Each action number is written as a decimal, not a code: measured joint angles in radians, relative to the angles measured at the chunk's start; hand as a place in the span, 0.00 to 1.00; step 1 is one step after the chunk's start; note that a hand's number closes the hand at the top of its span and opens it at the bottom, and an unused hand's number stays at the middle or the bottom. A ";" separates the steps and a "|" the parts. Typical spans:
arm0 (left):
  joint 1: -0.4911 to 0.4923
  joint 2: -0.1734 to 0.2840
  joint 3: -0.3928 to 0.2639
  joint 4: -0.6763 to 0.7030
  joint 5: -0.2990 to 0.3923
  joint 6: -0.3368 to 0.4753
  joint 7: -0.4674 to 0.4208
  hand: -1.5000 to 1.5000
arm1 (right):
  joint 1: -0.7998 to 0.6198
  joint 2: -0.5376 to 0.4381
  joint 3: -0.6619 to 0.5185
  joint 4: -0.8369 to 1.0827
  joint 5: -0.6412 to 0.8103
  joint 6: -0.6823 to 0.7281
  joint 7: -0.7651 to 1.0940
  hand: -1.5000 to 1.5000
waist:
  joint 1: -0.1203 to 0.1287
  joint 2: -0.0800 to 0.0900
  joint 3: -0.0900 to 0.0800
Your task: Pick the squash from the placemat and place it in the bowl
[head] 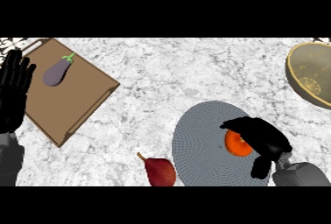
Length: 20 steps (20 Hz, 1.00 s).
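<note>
An orange squash (236, 144) lies on the round grey placemat (200, 140) at the lower middle right. My right hand (262, 135) is curled over the squash from the right and hides the upper part of it; its fingers wrap round the squash. The brass-coloured bowl (311, 75) stands at the right edge, up and to the right of the placemat, partly cut off by the view. My left hand (14, 87) rests open at the left edge, fingers up.
A brown cutting board (71, 105) lies at the upper left with a purple eggplant (57, 71) on it. A dark red pear (160, 170) lies just left of the placemat near the lower edge. The counter is grey-white marble.
</note>
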 measured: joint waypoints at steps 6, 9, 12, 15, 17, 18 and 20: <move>-0.010 -0.020 -0.007 0.000 -0.023 0.012 0.004 0.50 | -0.013 -0.010 -0.032 0.055 0.026 -0.100 -0.118 1.00 | -0.002 -0.003 -0.004; -0.013 -0.025 -0.003 0.010 -0.028 0.006 -0.002 0.50 | -0.015 0.015 -0.021 0.053 0.055 -0.127 -0.129 1.00 | -0.002 -0.005 -0.008; -0.004 -0.040 -0.012 -0.016 -0.041 0.017 0.008 0.50 | -0.001 0.012 -0.036 0.031 0.064 -0.141 -0.151 1.00 | -0.003 -0.004 -0.006; 0.006 -0.034 -0.002 -0.025 -0.035 0.016 0.013 0.50 | 0.028 -0.123 -0.193 0.086 0.004 -0.165 -0.237 1.00 | -0.015 -0.001 0.000; 0.014 -0.032 0.009 -0.024 -0.034 0.021 0.008 0.50 | 0.045 -0.212 -0.303 0.152 -0.026 -0.173 -0.265 1.00 | -0.036 0.004 0.003; 0.017 -0.031 0.013 -0.026 -0.034 0.024 0.008 0.50 | 0.054 -0.251 -0.351 0.185 -0.037 -0.173 -0.272 1.00 | -0.048 0.007 0.006; 0.021 -0.028 0.023 -0.027 -0.032 0.029 0.007 0.50 | 0.062 -0.330 -0.447 0.257 -0.064 -0.174 -0.295 1.00 | -0.061 0.011 0.009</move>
